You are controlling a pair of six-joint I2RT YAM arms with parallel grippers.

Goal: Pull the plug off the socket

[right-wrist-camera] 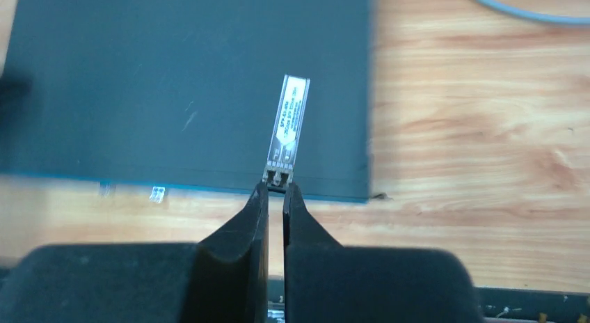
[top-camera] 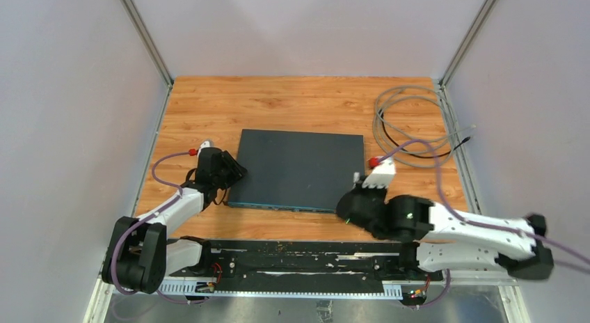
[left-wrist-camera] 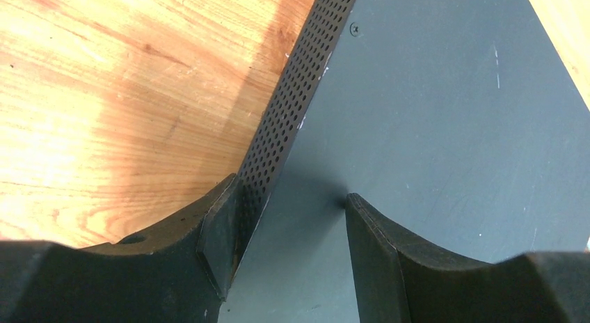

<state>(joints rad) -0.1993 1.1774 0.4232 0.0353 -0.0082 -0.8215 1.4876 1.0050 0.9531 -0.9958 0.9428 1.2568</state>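
I'm pinching only the tip of the small silver metal plug in my right claw, risking a slip, with my left claw straddling, fingers apart, the flat dark-grey box.

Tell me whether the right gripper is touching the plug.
Touching. The right wrist view shows the right gripper closed, its fingertips pinching the near end of the plug, with no gap on either side.
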